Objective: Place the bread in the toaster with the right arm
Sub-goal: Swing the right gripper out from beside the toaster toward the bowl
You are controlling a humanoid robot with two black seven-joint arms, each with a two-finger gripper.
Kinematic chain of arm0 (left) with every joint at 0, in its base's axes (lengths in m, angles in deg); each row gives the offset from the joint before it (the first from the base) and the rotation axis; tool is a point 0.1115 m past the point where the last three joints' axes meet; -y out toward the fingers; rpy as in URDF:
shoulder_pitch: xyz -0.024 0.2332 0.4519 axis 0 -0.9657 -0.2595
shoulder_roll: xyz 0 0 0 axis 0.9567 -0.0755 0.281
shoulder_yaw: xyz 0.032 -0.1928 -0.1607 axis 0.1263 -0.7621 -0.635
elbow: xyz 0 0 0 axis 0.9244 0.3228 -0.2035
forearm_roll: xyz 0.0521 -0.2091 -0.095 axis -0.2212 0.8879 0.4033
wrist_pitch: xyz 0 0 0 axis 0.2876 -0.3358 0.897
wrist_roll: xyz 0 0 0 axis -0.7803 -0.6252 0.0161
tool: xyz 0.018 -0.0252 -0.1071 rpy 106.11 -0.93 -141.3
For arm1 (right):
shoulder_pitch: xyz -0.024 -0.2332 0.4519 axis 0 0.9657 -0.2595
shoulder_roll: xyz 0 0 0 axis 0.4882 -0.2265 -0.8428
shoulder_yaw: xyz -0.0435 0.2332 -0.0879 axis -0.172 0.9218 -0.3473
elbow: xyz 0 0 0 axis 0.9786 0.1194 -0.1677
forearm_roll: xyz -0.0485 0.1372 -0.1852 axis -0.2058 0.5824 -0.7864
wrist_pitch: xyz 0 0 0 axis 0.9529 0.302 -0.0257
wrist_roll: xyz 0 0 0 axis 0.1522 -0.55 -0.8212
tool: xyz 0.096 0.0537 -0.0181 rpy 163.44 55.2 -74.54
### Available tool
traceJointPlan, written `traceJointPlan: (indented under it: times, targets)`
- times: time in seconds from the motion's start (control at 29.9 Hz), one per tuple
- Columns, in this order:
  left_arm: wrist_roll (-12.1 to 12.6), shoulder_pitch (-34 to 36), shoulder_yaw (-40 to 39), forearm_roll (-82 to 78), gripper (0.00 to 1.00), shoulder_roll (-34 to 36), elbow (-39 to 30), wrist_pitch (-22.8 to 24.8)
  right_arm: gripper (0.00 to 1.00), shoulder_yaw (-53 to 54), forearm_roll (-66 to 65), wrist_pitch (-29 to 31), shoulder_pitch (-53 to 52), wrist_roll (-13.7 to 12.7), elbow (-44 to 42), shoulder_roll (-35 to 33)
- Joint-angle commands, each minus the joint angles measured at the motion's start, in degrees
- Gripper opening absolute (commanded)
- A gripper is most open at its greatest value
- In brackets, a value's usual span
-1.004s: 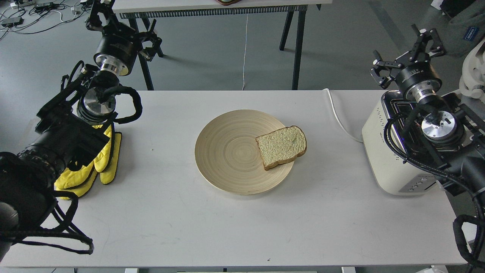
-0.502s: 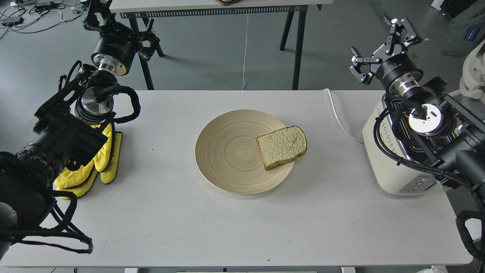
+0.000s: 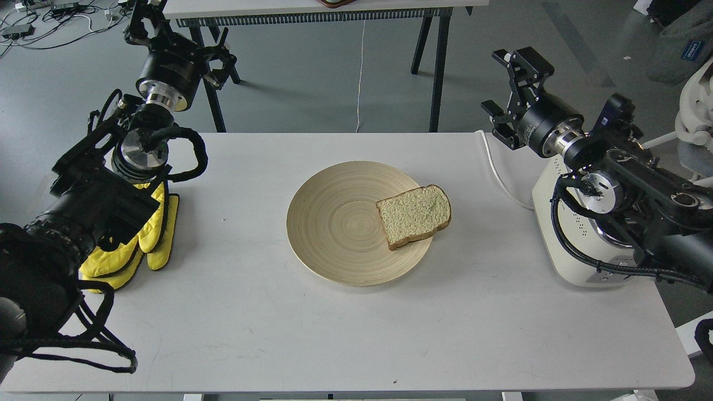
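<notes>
The bread [image 3: 415, 215] lies flat on the right rim of a round wooden plate [image 3: 323, 223] at the table's middle. The cream-white toaster [image 3: 574, 250] stands at the table's right edge, its top largely hidden by my right arm. My right gripper [image 3: 509, 92] is open and empty, high above the table's back right edge, up and to the right of the bread and left of the toaster. My left gripper [image 3: 181, 33] is open and empty, raised beyond the table's back left corner.
Yellow gloves [image 3: 142, 239] lie at the table's left side, partly under my left arm. The toaster's white cord [image 3: 497, 170] runs over the back edge between plate and toaster. Another table's black legs [image 3: 438, 67] stand behind.
My right gripper has swung left and turned, from above the toaster's back to above the table's back right edge. The bread, plate and left arm have stayed put.
</notes>
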Motion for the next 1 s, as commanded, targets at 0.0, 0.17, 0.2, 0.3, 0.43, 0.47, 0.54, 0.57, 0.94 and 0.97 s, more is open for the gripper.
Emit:
traceJointPlan:
  times: [0.0,0.17,0.2,0.3,0.43,0.47,0.54,0.57,0.94,0.97]
  targets:
    - [0.00,-0.01,-0.09,0.01,1.00,0.00,0.01,-0.24,0.99,-6.73,-5.70,-3.77,-0.44,0.07,0.50,-0.04]
    - [0.00,-0.01,-0.09,0.01,1.00,0.00,0.01,-0.07,0.98,-12.28,-13.97,-5.97,-0.35,-0.02,0.50,0.66]
    - [0.00,-0.01,-0.09,0.01,1.00,0.08,0.01,-0.07,0.98,-13.77,-15.90,-6.85,-0.35,-0.02,0.42,0.66]
    - [-0.09,0.08,-0.26,0.01,1.00,0.09,0.01,-0.07,0.98,-18.77,-21.44,-10.53,-0.44,-0.28,0.41,0.75]
    - [-1.58,0.08,-0.26,0.01,1.00,0.09,0.01,-0.15,0.98,-22.65,-23.65,-12.65,-0.44,-1.86,0.41,0.75]
    - [-2.20,0.08,-0.26,0.01,1.00,0.09,0.01,-0.15,0.98,-23.18,-23.65,-12.65,-0.44,-2.04,0.41,0.75]
    - [-3.43,0.08,-0.26,0.01,1.00,0.00,0.01,-0.15,0.98,-24.06,-23.74,-12.65,-0.35,-2.13,0.33,0.75]
    - [-3.87,0.08,-0.26,0.01,1.00,0.00,-0.08,-0.15,0.98,-24.50,-23.74,-12.65,-0.27,-2.13,0.33,0.75]
    - [-4.05,0.08,-0.17,0.01,1.00,0.00,-0.17,-0.15,0.98,-28.89,-23.74,-13.18,0.35,-2.04,0.06,1.10]
    - [-4.13,0.08,-0.18,0.01,1.00,0.00,-0.17,-0.15,0.98,-29.16,-23.74,-13.27,0.35,-2.04,-0.02,1.53]
